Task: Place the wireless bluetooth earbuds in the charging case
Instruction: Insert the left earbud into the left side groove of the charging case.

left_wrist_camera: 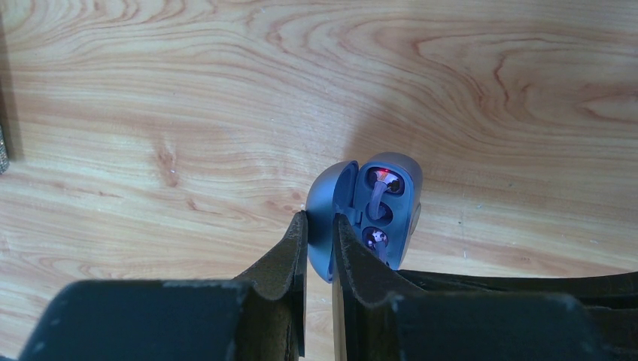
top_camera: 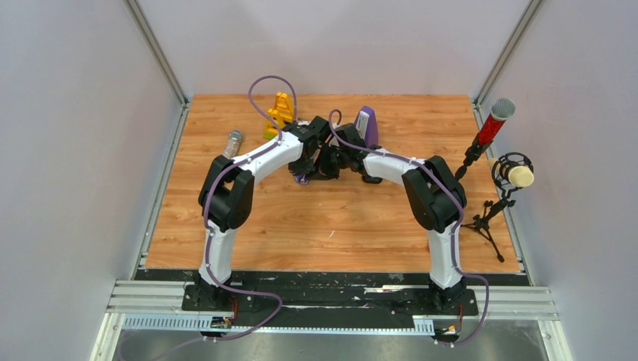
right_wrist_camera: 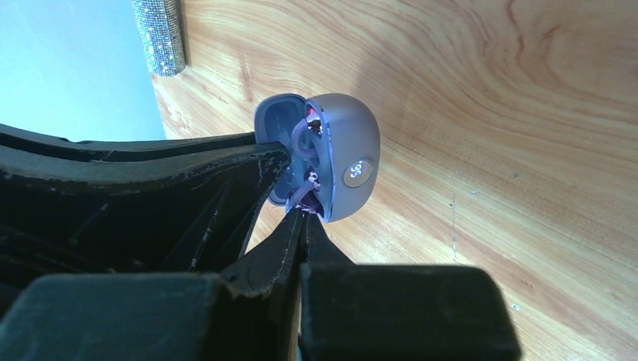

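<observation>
1. Charging case (right_wrist_camera: 352, 135): a pale grey-blue oval shell, hinged open, over the middle of the wooden table (top_camera: 338, 226) between the two wrists. Whether it rests on the boards cannot be told.
2. Lid (left_wrist_camera: 331, 188): swung back from the body, hollow side facing the wells.
3. Display (right_wrist_camera: 359, 173): a small round window with lit digits on the outer face of the case body.
4. Earbuds (left_wrist_camera: 374, 201): two lilac-tinted buds inside the open case, one in each well. A red light glows at the upper one. The lower one sits at the mouth of the case, nearest the fingers.
5. Left gripper (left_wrist_camera: 322, 226): its fingers are nearly together and pinch the edge of the lid, one finger on each face.
6. Right gripper (right_wrist_camera: 305, 218): its fingers are pressed together, tips touching the lower earbud at the case opening. Whether the bud is gripped between them cannot be told.
7. Glitter-covered silver cylinder (top_camera: 233, 143): lies on the table just beyond the left arm, well apart from the case.
8. Yellow object (top_camera: 280, 113): stands at the far edge, behind the left arm.
9. Purple object (top_camera: 366, 124): stands at the far edge, behind the right arm.
10. Red microphone (top_camera: 493, 124): stands on a stand at the table's right edge.
11. Second microphone (top_camera: 514, 173): pale foam tip, on a tripod just beside the red one.
</observation>
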Action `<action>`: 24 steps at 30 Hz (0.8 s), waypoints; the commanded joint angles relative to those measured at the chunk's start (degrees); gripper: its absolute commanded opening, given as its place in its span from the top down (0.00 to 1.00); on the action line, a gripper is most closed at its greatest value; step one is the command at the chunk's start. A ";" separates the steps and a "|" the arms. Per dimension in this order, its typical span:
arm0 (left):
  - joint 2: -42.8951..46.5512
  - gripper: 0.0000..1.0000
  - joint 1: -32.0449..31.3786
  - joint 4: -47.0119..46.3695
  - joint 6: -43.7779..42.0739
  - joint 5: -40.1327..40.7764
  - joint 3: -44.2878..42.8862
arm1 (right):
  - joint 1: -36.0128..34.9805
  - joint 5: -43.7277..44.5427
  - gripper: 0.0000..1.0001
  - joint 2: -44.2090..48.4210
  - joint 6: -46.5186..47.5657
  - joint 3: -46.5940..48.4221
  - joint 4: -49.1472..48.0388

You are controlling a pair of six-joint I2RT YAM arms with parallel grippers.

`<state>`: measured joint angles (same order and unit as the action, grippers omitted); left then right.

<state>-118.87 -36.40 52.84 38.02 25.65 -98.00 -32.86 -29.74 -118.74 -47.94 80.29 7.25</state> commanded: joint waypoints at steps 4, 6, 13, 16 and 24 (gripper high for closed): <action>1.44 1.00 -1.30 -1.30 -0.31 1.05 -1.78 | -0.71 -1.11 1.00 -0.34 0.13 2.78 -1.18; 1.45 1.00 -1.30 -1.30 -0.32 1.00 -1.74 | -0.67 -1.04 1.00 -0.48 0.30 2.90 -1.18; 1.73 1.00 -1.30 -1.41 -0.47 1.44 -1.44 | -0.69 -1.75 1.00 -1.47 0.12 3.26 -1.71; 2.02 1.00 -1.22 -1.34 -0.64 1.71 -1.25 | -0.71 -2.24 0.99 -1.82 0.16 3.67 -1.80; 2.63 1.00 -0.91 -1.70 -0.96 2.03 -0.30 | -0.66 -3.76 0.96 -3.21 0.74 5.37 -1.80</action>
<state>-118.87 -36.45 52.86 37.15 26.06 -98.00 -32.84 -31.92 -120.79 -47.92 83.07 6.92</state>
